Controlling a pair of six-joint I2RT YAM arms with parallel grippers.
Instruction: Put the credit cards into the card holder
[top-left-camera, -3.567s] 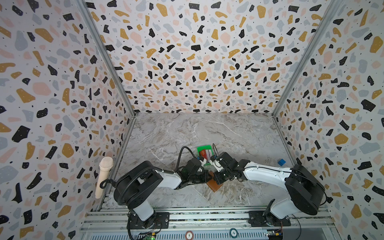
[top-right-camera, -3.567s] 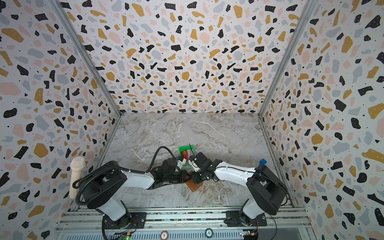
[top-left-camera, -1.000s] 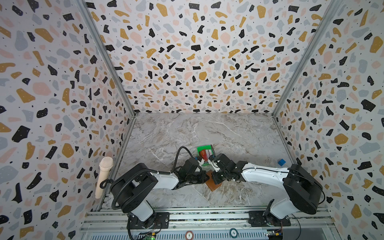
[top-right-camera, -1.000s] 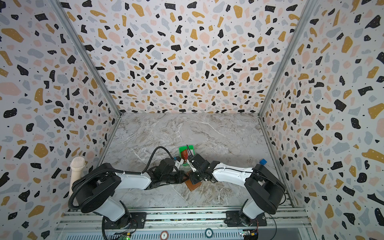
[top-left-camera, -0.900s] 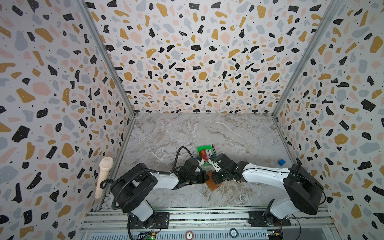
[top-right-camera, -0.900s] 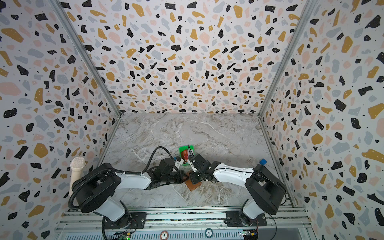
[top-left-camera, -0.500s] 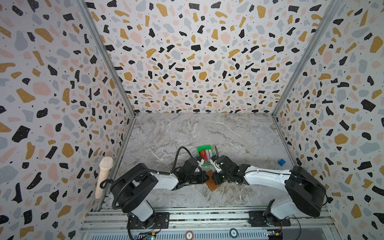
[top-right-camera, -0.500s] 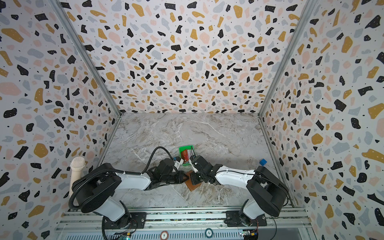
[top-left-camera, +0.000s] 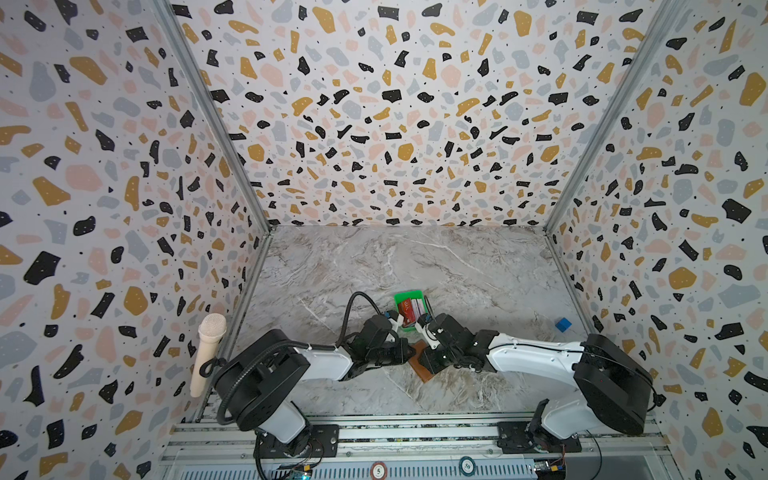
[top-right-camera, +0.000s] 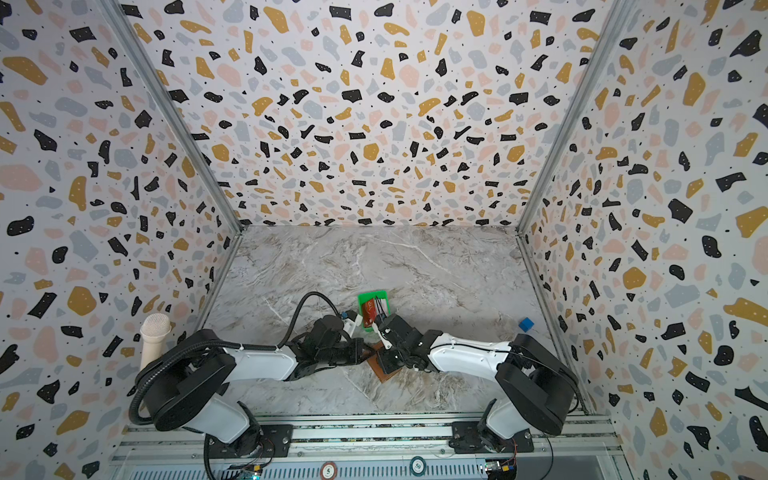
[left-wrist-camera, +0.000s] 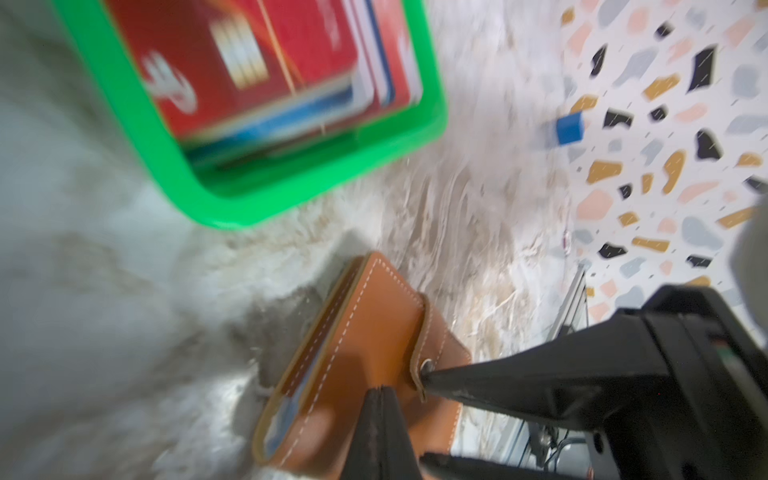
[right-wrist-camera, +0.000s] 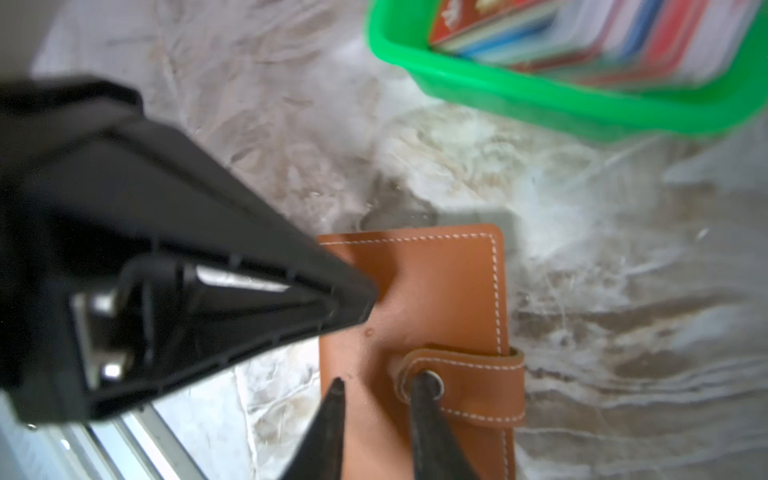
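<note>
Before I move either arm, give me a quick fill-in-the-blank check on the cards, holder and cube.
The credit cards sit in a tray coloured ___.
The top card is ___.
The card holder lies ___, its strap snapped.
The small cube is ___.
Missing: green; red; closed; blue.

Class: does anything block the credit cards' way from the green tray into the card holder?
Yes. The card holder lies closed, its snap strap fastened over the cover; the credit cards in the green tray cannot enter until it opens.
</note>
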